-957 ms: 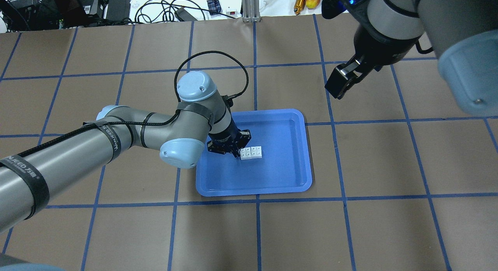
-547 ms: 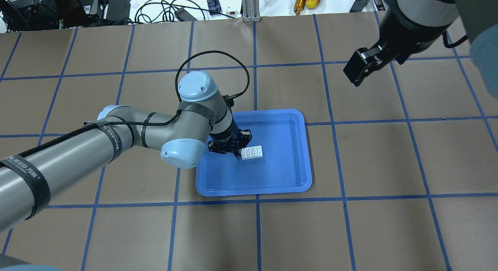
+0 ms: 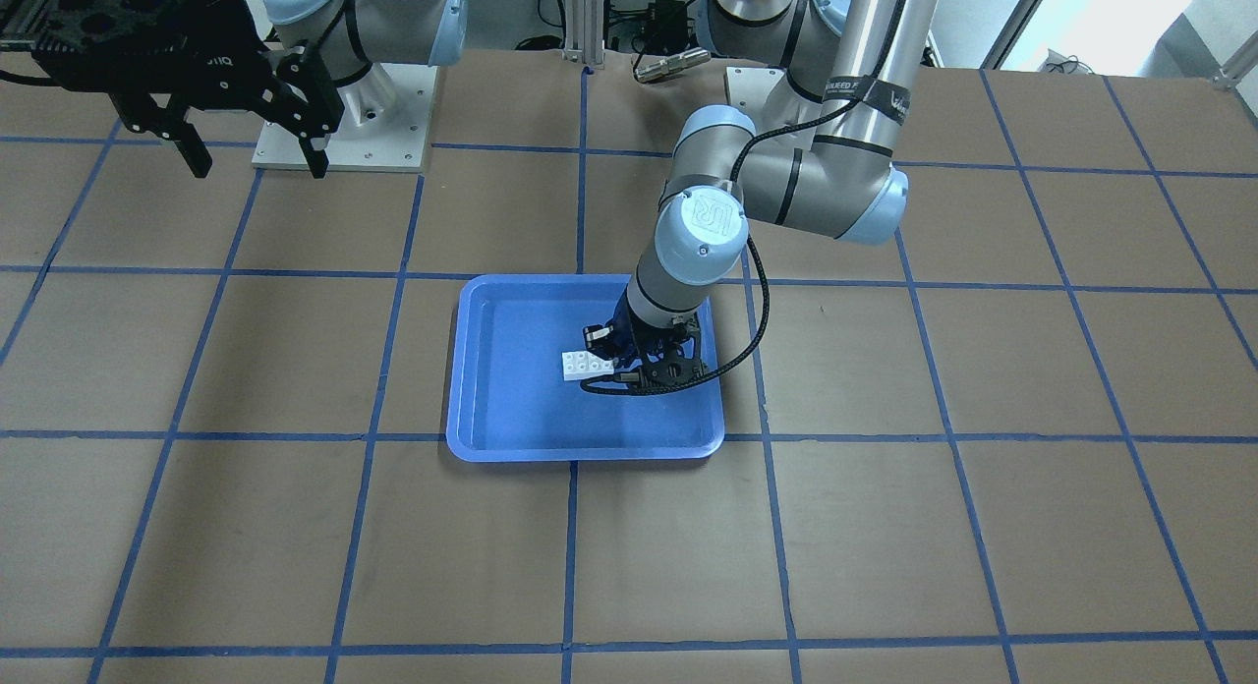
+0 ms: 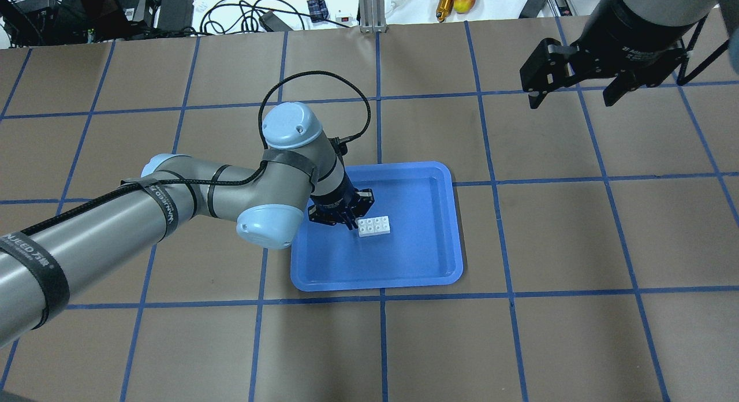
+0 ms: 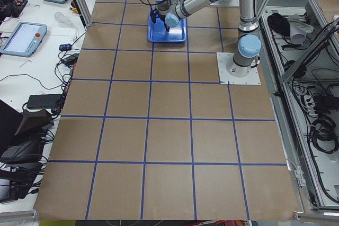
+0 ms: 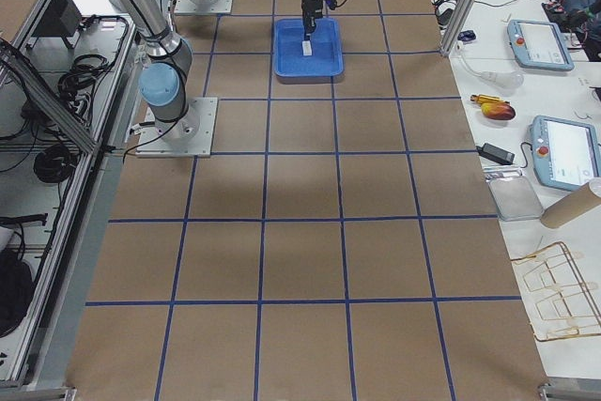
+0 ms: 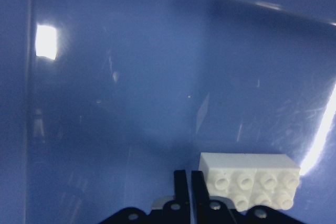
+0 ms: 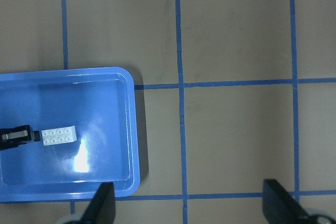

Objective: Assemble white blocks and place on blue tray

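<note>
Left claw (image 4: pixel 351 224) stands tips-down inside the tray (image 4: pixel 404 269), its two fingers (image 7: pixel 181 182) pressed together and pinching nothing. Blocks (image 4: pixel 373 226) lie joined, studs up, flat on the tray floor near its middle, just at 3 o'clock of those tips in the overhead view. Whether tip and brick touch I cannot tell. Pressed together like that, the fingers make a blunt pusher, so I judge this a nudge to square the piece rather than a grasp. Right claw (image 4: pixel 574 87) hangs spread and empty over the bench (image 4: pixel 519 344), well apart at the tray's 1 o'clock, likely parked clear. Judging by how things lie, the task looks nearly done.
</note>
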Tool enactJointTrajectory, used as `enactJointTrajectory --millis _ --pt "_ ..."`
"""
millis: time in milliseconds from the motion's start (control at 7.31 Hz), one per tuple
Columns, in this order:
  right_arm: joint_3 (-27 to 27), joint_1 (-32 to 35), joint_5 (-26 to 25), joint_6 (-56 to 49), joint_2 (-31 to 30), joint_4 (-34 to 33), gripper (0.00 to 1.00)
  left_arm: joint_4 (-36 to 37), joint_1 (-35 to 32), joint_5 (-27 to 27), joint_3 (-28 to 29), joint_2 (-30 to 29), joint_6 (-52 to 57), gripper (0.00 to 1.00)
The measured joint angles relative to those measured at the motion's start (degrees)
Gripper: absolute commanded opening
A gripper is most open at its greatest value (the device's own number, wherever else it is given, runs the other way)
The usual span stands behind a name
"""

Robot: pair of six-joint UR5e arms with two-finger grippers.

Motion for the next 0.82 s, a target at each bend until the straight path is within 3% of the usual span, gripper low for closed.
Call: enactJointTrajectory --millis 410,684,821 --pt "-0.2 0.3 -2.6 2.3 1.3 3.2 1.00 -5.1 1.7 1.4 4.6 2.0 6.2 0.45" --pt "0.1 0.3 -2.8 2.3 0.9 4.0 1.00 -16.4 4.1 5.3 10.6 4.7 14.3 0.74" --pt "0.1 0.3 -2.6 2.4 0.9 3.7 1.00 -22.8 6.1 6.1 14.1 6.5 17.3 0.97"
